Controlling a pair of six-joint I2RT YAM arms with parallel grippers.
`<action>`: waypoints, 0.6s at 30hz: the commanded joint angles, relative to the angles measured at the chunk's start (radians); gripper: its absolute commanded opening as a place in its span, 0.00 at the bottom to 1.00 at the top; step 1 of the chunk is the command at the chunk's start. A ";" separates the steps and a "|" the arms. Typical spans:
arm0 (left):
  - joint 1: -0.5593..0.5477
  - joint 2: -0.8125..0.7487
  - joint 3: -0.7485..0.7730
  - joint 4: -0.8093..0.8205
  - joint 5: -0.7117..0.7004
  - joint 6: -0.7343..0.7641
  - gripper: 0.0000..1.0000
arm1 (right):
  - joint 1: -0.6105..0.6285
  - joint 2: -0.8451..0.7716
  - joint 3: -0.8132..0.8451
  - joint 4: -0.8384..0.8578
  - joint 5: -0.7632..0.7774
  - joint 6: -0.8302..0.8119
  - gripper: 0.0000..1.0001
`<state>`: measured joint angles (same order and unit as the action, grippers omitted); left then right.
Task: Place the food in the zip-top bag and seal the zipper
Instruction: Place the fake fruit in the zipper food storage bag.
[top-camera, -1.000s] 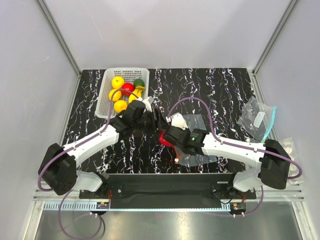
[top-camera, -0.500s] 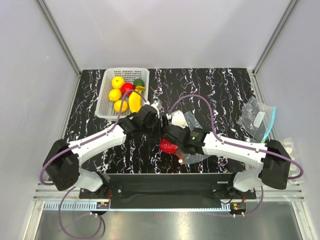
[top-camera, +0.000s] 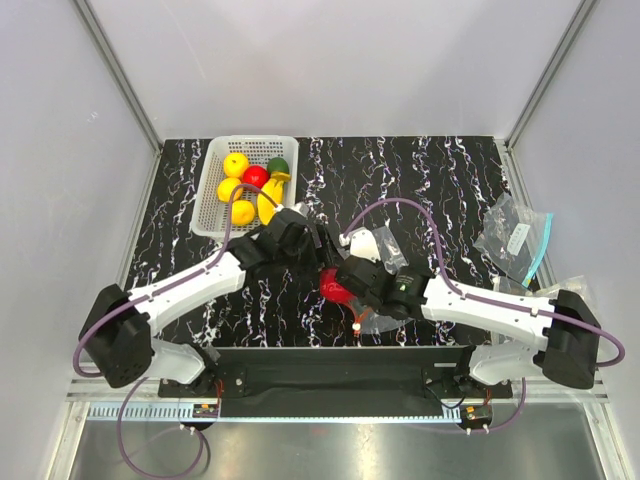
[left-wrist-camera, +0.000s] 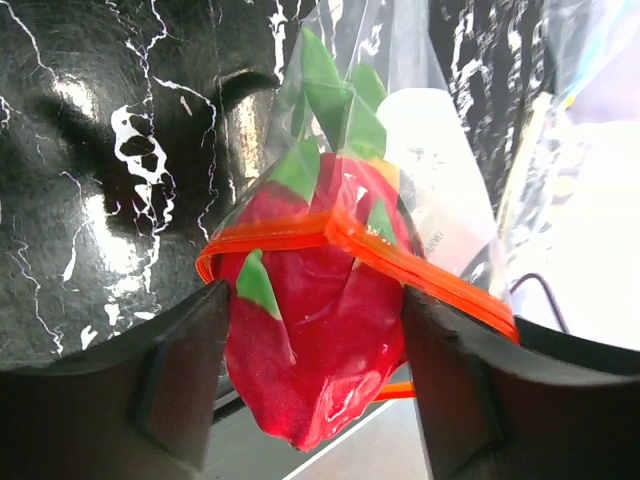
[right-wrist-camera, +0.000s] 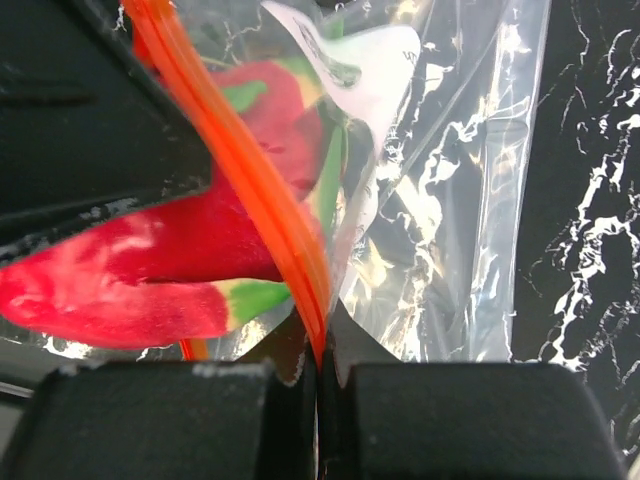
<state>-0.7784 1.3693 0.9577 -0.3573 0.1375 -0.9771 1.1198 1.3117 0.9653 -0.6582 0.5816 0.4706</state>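
The pink-red dragon fruit (left-wrist-camera: 310, 340) with green leaves sits between my left gripper's (left-wrist-camera: 315, 300) fingers, which are open on either side of it. Its leafy end lies inside the mouth of the clear zip-top bag (left-wrist-camera: 420, 130), and the red-orange zipper (left-wrist-camera: 400, 260) loops around its middle. My right gripper (right-wrist-camera: 320, 340) is shut on the zipper (right-wrist-camera: 250, 200) strip at the bag's edge, with the dragon fruit (right-wrist-camera: 120, 290) just to its left. In the top view both grippers meet at the dragon fruit (top-camera: 337, 290) near the table's front middle. I cannot see the slider tab.
A white mesh basket (top-camera: 210, 200) at the back left holds a yellow banana bunch (top-camera: 268, 200), round yellow fruits (top-camera: 236, 163) and other toy fruits. A second clear bag with a teal edge (top-camera: 515, 235) lies at the right side of the black marbled table.
The dragon fruit and the bag's mouth have stayed in about the same place, and so have both grippers. The right arm's elbow has swung to the right.
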 joint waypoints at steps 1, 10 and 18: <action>0.016 -0.076 0.001 0.109 -0.009 -0.078 0.85 | 0.012 -0.038 -0.019 0.058 -0.029 0.005 0.00; 0.048 -0.134 -0.048 0.184 0.060 -0.172 0.86 | 0.011 -0.029 -0.033 0.089 -0.065 -0.013 0.00; 0.051 -0.202 0.019 -0.032 -0.036 0.037 0.96 | 0.011 -0.040 -0.043 0.095 -0.078 -0.013 0.00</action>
<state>-0.7330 1.2354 0.9245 -0.3271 0.1505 -1.0485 1.1206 1.2945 0.9127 -0.5907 0.5098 0.4633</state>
